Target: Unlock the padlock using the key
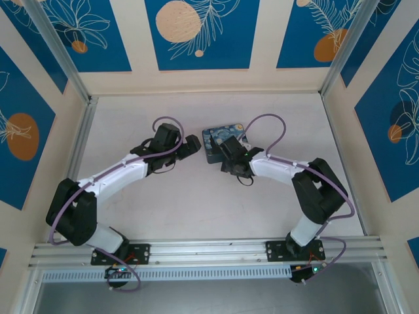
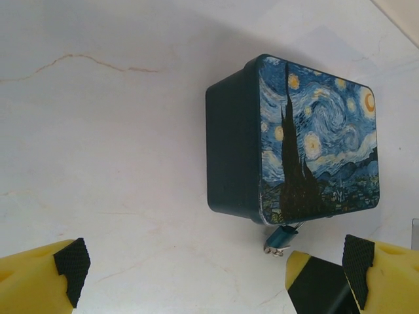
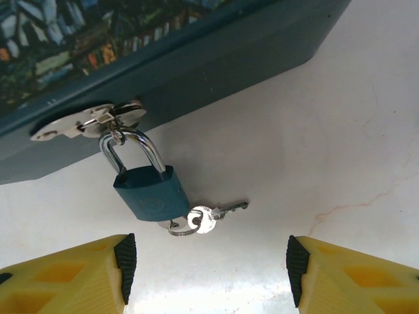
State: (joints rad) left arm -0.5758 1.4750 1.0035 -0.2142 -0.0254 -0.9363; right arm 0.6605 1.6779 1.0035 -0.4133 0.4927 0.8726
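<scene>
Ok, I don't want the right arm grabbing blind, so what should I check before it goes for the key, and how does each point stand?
1. The small silvery metal key in plain sight, flat on the white table: ok.
2. Key in the lock: not ok; it lies outside, beside the small blue padlock.
3. The thin steel shackle closed through the metal hasp of the square night-sky tin: ok.
4. The right gripper open and empty, key ahead of its fingers: ok.
5. The left gripper open, clear of the tin: ok.
6. Keyhole position: cannot tell.
</scene>
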